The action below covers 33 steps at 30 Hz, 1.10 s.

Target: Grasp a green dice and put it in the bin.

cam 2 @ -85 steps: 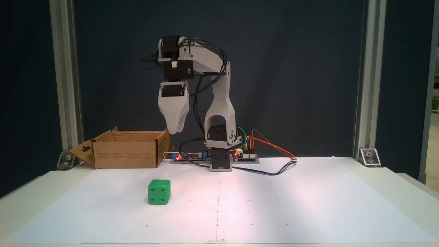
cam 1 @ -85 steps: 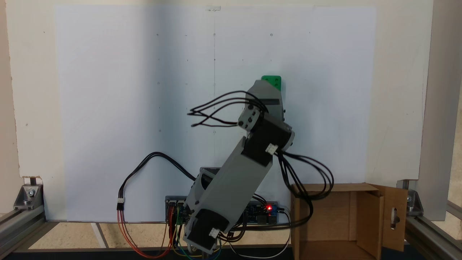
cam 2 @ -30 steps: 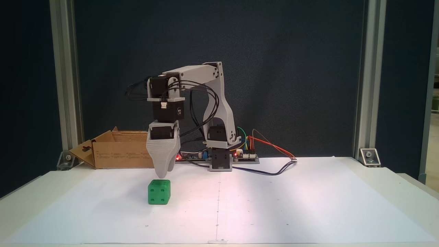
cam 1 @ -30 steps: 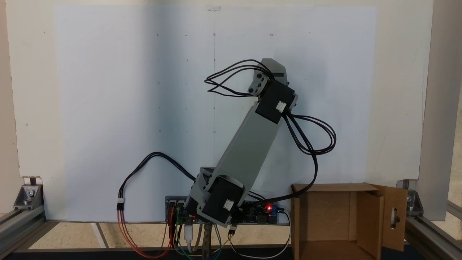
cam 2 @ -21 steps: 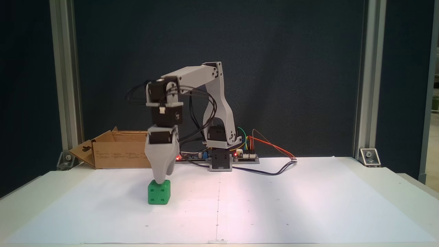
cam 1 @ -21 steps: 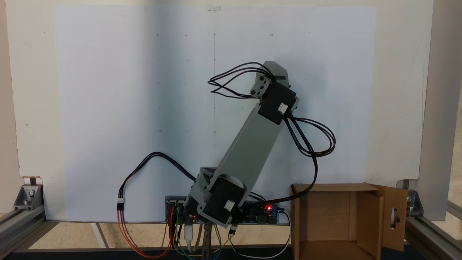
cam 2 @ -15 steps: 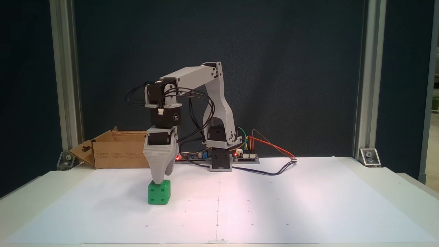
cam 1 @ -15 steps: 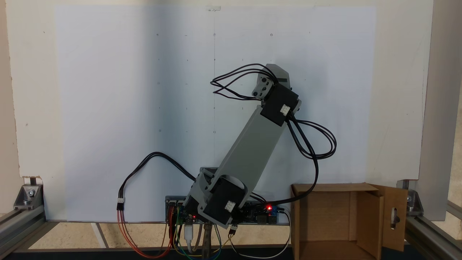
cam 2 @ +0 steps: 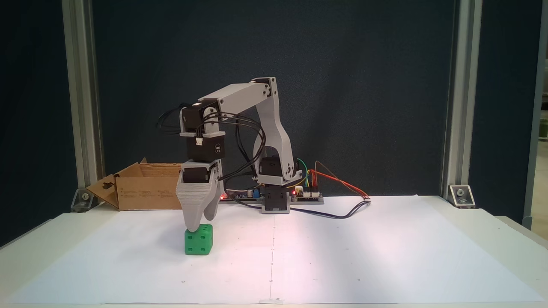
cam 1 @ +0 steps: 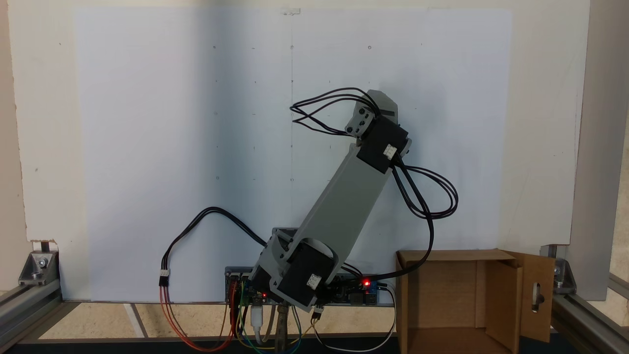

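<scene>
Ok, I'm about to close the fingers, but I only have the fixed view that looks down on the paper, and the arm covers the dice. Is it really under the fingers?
Observer: Yes. In a fixed view the green dice sits right below the fingers.
Operator: Is it off the paper?
Observer: No, it rests flat on the white paper, with a four-pip face towards the camera.
Operator: How low are the fingers?
Observer: The nearer tip overlaps the dice's top edge. I cannot tell whether the fingers straddle it.
</scene>
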Each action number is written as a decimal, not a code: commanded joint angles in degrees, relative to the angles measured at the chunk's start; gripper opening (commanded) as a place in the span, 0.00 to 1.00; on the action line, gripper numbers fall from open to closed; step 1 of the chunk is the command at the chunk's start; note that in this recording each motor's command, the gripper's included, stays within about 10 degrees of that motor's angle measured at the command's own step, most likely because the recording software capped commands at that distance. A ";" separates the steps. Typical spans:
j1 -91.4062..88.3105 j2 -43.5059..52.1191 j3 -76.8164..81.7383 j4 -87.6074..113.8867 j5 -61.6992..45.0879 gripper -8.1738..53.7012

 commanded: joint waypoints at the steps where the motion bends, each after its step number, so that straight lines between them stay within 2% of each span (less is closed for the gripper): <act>1: -0.26 2.46 -1.14 -0.97 3.96 0.84; 14: -2.20 2.90 1.14 -5.10 4.22 0.84; 33: -3.16 0.88 2.29 -7.56 -3.87 0.83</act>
